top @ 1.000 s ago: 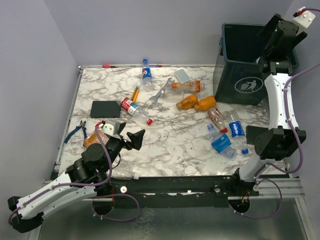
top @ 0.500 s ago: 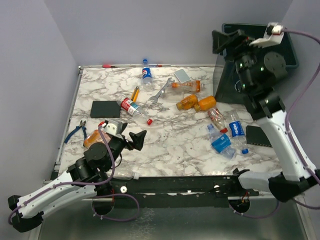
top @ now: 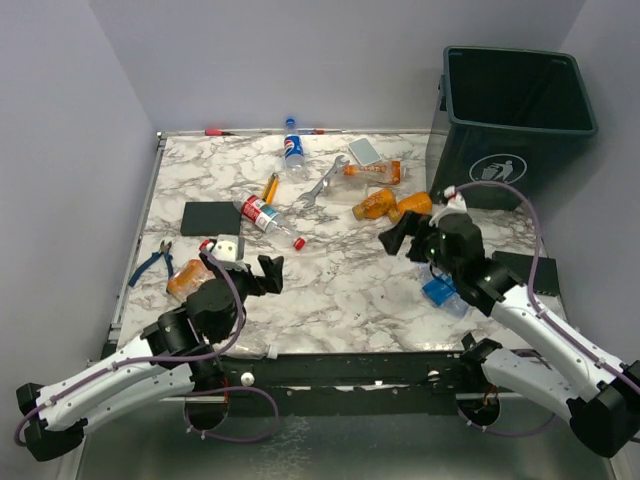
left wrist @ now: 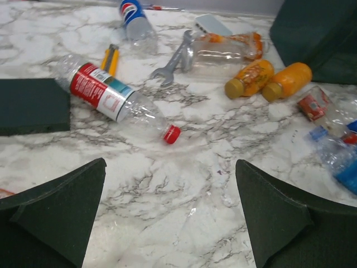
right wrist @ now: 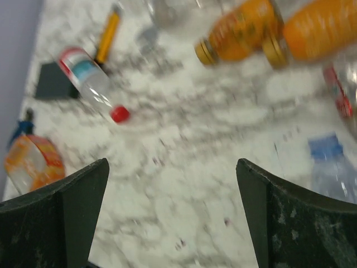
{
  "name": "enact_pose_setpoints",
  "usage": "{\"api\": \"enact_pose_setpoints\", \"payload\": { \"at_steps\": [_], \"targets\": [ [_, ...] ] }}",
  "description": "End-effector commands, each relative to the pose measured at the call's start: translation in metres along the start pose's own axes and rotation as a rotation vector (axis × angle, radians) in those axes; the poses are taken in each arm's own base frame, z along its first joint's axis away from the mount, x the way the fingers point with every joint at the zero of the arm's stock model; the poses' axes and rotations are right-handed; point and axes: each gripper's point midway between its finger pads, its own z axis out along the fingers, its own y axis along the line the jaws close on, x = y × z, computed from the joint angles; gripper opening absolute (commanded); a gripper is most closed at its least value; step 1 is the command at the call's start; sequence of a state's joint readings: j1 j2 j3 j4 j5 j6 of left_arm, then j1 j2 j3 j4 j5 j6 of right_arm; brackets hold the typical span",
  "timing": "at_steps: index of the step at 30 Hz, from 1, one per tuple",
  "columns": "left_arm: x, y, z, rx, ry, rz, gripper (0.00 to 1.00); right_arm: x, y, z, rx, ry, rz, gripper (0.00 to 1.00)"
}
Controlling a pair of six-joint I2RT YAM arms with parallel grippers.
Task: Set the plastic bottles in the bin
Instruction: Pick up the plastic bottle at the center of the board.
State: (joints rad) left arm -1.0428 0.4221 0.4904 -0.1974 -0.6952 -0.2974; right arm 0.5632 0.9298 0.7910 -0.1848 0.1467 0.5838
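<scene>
Marble counter (top: 340, 290) carries your plastic bottles (top: 262, 213), scattered left of and in front of the bin (top: 515, 50), none visible inside it. Your left pincer (top: 268, 272) and right pincer (top: 400, 235) both hang spread and empty, apparently ready for a pickup.

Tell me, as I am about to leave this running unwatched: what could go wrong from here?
1. The wrench lies right beside a clear orange-labelled bottle; a grab there might catch the tool too.
2. The two orange bottles lie touching; the open right hand, near them, may knock one rolling.
3. The red-labelled bottle lies on its side before the open left hand and could roll away if nudged.
</scene>
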Motion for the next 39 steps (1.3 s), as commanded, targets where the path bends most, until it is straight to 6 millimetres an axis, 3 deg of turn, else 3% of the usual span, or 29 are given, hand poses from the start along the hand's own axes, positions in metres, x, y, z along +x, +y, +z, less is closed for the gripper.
{"api": "enact_pose_setpoints", "payload": {
  "at_steps": [1, 6, 11, 14, 18, 22, 31, 39],
  "targets": [
    [0.019, 0.041, -0.004, -0.283, 0.075, -0.085, 0.99, 0.076, -0.024, -0.017, 0.002, 0.18, 0.124, 1.0],
    [0.059, 0.06, -0.009, -0.477, 0.185, -0.16, 0.99, 0.123, -0.018, -0.019, -0.12, 0.293, 0.162, 1.0],
    [0.077, 0.084, -0.024, -0.637, 0.198, -0.311, 0.99, 0.153, 0.002, -0.015, -0.23, 0.404, 0.133, 0.99],
    [0.093, 0.083, -0.022, -0.645, 0.244, -0.352, 0.99, 0.173, 0.025, -0.008, -0.292, 0.475, 0.075, 0.99],
    [0.099, 0.068, -0.002, -0.587, 0.233, -0.42, 0.99, 0.196, 0.042, 0.004, -0.263, 0.531, 0.017, 0.98],
    [0.089, 0.051, 0.034, -0.506, 0.185, -0.495, 0.99, 0.196, 0.047, 0.008, -0.25, 0.503, 0.024, 0.97],
    [0.091, 0.078, 0.124, -0.642, 0.25, -0.654, 0.99, 0.178, 0.028, -0.009, -0.181, 0.423, 0.033, 0.97],
    [0.083, 0.112, 0.166, -0.682, 0.199, -0.706, 0.99, 0.168, 0.014, -0.028, -0.152, 0.384, 0.039, 0.97]
  ]
}}
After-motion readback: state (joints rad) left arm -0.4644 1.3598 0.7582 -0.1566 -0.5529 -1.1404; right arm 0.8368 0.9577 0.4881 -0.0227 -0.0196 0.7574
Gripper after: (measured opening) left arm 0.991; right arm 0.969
